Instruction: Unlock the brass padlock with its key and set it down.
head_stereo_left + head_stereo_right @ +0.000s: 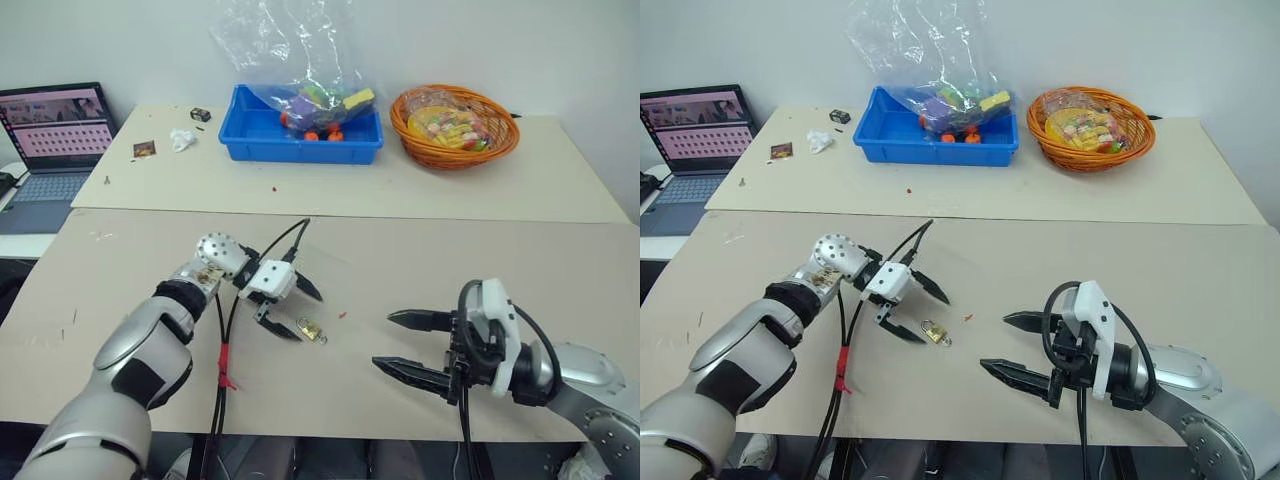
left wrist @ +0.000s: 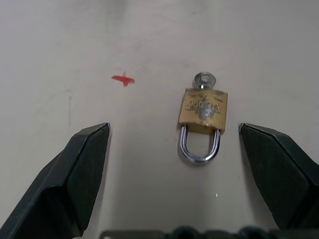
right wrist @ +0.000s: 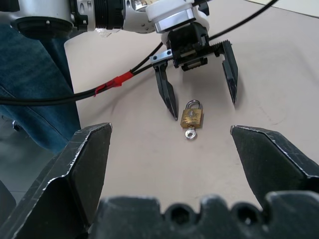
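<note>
The brass padlock [image 2: 203, 112] lies flat on the beige table [image 1: 420, 270], both ends of its silver shackle in the body. The key [image 2: 203, 78] sticks out of its bottom, with just the ring head showing. My left gripper [image 1: 305, 316] is open and low over the table, its two black fingers on either side of the padlock without touching it. My right gripper [image 1: 385, 341] is open and holds nothing; it hovers to the right of the padlock and points at it. In the right wrist view the padlock [image 3: 192, 117] lies beyond my fingertips, between the left gripper's fingers.
Black cables with red tape [image 1: 224, 360] hang from the left wrist over the table's near edge. On the far table stand a blue bin [image 1: 300, 140] with toys and a plastic bag, and an orange basket [image 1: 455, 125]. A laptop [image 1: 55, 130] sits at the far left.
</note>
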Tool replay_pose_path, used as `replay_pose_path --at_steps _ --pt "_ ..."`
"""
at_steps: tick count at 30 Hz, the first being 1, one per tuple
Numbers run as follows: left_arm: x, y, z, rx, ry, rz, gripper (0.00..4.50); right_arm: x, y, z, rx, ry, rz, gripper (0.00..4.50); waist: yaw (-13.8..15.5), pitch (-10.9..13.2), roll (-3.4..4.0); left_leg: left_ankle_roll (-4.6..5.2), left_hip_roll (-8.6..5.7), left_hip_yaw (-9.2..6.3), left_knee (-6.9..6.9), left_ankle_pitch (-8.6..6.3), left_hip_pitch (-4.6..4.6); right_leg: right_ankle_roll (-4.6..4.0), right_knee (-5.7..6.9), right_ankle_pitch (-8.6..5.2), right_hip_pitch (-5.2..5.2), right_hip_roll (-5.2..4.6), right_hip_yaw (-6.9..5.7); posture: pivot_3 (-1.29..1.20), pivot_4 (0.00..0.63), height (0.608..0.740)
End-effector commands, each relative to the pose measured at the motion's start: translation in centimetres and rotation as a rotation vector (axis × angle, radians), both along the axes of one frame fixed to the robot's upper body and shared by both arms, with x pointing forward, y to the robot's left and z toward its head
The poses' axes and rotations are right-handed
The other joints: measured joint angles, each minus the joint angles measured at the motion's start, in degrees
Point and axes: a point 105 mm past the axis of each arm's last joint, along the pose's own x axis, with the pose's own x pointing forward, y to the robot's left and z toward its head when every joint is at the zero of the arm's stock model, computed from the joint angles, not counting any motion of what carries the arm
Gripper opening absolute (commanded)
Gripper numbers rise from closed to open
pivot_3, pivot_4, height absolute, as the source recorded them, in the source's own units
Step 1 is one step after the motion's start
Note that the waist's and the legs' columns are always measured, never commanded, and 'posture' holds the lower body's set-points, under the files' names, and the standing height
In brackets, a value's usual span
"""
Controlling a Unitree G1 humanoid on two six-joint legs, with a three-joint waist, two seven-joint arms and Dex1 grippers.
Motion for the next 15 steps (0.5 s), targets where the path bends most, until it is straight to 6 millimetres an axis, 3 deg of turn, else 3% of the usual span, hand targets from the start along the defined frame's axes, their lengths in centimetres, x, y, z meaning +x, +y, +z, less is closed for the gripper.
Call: replay_pose_path --at_steps 1,9,12,15 --pt "-0.77 -0.61 -0.44 0.011 -0.014 -0.067 4.44 -0.28 -0.01 0.9 -0.006 -0.045 0.003 4.5 -0.02 0.0 0.0 0.0 0.0 0.0 0.01 0.0 0.0 0.0 0.0 0.0 0.0 0.0 0.0 0.0 0.15 0.74" --pt "-1.56 -0.11 -1.12 0.025 -0.012 -0.103 4.44 -0.18 -0.01 1.67 -0.002 -0.069 0.005 4.5 -0.04 0.0 0.0 0.0 0.01 0.01 0.01 0.0 0.0 -0.03 0.01 0.01 -0.02 0.0 0.03 0.0 0.15 0.74" --pt "-1.6 0.08 -1.07 0.024 0.016 -0.088 3.73 -0.12 -0.06 1.66 -0.002 -0.068 0.002 4.5 -0.19 -0.01 0.0 0.0 0.01 0.01 0.01 0.0 0.01 -0.03 0.03 0.02 -0.01 0.0 0.05 0.0 0.15 0.74" --pt "-1.47 0.02 -0.83 0.016 0.026 -0.075 2.65 -0.07 -0.06 1.75 0.001 -0.072 0.001 4.5 -0.13 -0.01 0.0 0.0 0.01 0.02 0.08 0.0 0.02 -0.03 0.11 0.02 -0.01 0.0 0.06 0.0 0.15 0.74"
